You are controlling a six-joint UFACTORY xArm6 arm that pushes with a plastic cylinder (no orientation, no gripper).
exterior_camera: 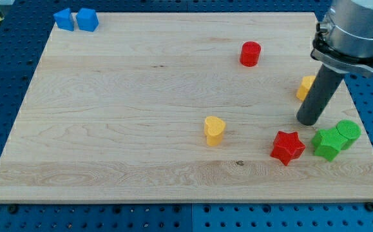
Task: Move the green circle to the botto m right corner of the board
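The green circle (349, 132) lies near the board's right edge, low in the view. It touches a green star-like block (327, 144) on its left. My tip (308, 120) stands just up and to the left of the two green blocks, apart from them. A red star (287, 147) lies below and left of the tip. A yellow block (306, 87) is partly hidden behind the rod.
A yellow heart (214, 130) lies near the board's middle. A red cylinder (250, 53) sits toward the top. Two blue blocks (62, 19) (87, 20) sit at the top left corner. The wooden board (109, 129) ends close right of the green circle.
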